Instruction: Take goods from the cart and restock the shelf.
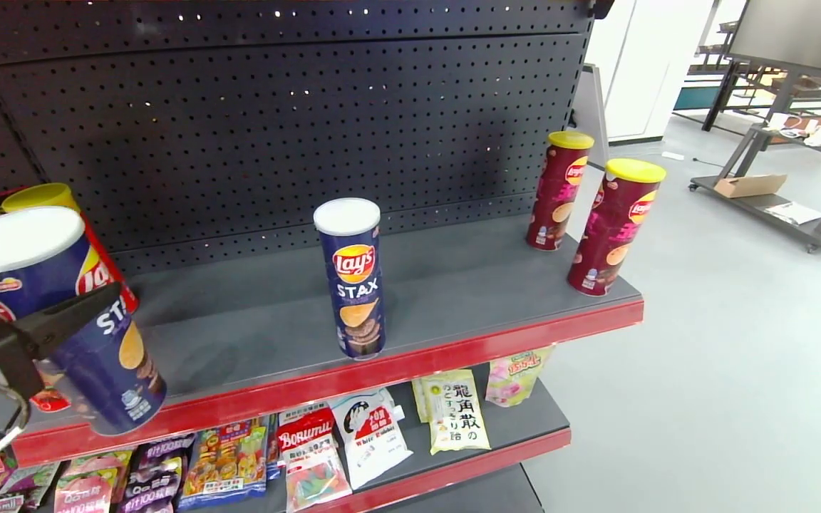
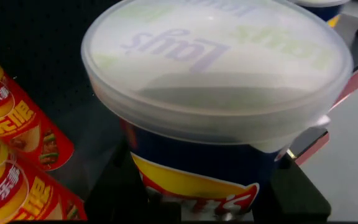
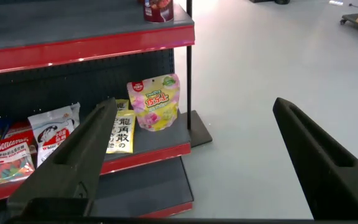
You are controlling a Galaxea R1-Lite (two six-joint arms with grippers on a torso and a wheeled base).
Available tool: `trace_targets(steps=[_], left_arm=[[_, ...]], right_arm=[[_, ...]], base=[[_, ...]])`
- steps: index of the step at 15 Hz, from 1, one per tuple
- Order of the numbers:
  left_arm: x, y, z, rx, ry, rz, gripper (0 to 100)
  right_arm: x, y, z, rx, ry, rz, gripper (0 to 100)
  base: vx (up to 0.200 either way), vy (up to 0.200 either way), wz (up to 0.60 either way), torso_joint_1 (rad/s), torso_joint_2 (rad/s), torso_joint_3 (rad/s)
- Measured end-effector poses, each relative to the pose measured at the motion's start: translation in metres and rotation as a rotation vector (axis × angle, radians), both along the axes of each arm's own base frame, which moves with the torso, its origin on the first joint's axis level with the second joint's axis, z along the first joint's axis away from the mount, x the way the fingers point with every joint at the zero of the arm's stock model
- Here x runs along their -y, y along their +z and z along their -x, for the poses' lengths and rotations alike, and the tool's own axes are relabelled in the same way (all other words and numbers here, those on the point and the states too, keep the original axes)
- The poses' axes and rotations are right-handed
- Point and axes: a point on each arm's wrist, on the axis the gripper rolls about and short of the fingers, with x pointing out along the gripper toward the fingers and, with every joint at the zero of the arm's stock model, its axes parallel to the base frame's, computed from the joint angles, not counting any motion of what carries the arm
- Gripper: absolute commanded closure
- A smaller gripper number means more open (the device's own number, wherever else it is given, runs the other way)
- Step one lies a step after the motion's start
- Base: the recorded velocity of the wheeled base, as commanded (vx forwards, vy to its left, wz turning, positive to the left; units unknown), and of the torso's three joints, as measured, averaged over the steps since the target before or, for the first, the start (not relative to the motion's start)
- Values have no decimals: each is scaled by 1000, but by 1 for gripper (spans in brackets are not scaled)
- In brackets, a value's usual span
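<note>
Gripping blue can [image 1: 107, 377] with left gripper [image 1: 61, 317], fingers [image 1: 75, 305] clamped across its middle. Holding it tilted at left end of shelf [image 1: 453, 278], base right at the red lip [image 1: 467, 338]; cannot tell whether touching the deck. From left wrist: clear lid [image 2: 216, 56] up close, red cans [image 2: 17, 130] just beside, on the pegboard [image 1: 275, 128] side. Tight on that side.

Bare deck right of the held can, up to a second blue can [image 1: 357, 278] standing upright mid-shelf, near the lip. More bare deck past that, up to two maroon cans [image 1: 559, 191] upright at the right end, the nearer one close to the front right corner. Open strip along the pegboard across the middle.

Nothing in right gripper [image 3: 194, 106], jaws wide apart, low, facing lower shelf [image 3: 154, 151] with bags [image 3: 157, 102] and bare floor [image 3: 278, 74]. Open floor right of the shelf end.
</note>
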Motion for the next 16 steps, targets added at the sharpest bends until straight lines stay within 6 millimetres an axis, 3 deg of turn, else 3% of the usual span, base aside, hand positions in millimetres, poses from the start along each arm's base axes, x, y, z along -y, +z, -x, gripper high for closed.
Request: trace_targets(steps=[4, 9, 12, 16], left_arm=[[11, 4, -54, -16, -52, 4, 100], [24, 12, -141, 19, -85, 8, 100], [45, 12, -188, 48, -123, 40, 100], [75, 2, -230, 34, -103, 106, 100]], right_arm=[[0, 0, 0, 0, 0, 0, 0], [0, 0, 0, 0, 0, 0, 0], [0, 0, 0, 0, 0, 0, 0], [0, 0, 0, 0, 0, 0, 0]], base=[[0, 0, 0, 0, 0, 0], [0, 0, 0, 0, 0, 0], [0, 0, 0, 0, 0, 0], [0, 0, 0, 0, 0, 0]])
